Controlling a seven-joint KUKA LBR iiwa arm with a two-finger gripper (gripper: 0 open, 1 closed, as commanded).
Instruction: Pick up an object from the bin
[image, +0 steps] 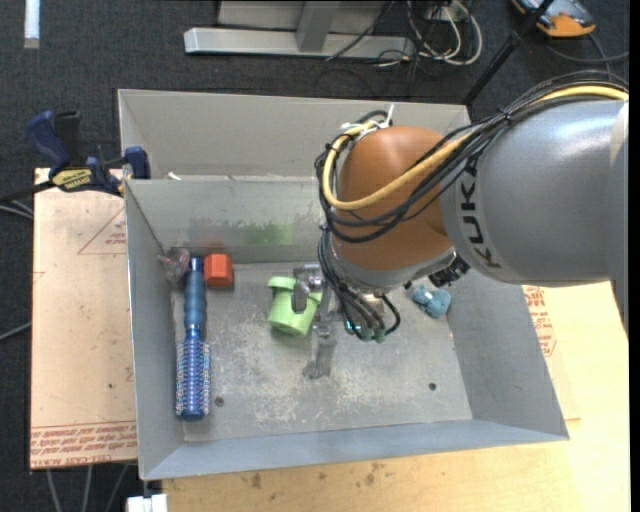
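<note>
The jaws are seen lowered near the middle of the grey metal bin (400, 395), their tips at or just above its floor. They appear as two metal fingers, set apart, and part of a green piece is seen between them. This light green plastic piece (288, 310), rounded and lying on its side, reaches out from between the jaws toward the view's left; whether it is touched by them cannot be told. Further from the jaws on that same side, an orange block (218, 270) is placed near the bin's back wall. A blue hairbrush (192, 352) is laid lengthwise just beyond it, well apart from the jaws. On the other side of the jaws, a small pale blue thing (435, 299) is partly covered by the arm. Above the jaws, the wrist's orange cover (385, 205) is ringed by yellow and black cables (345, 200).
</note>
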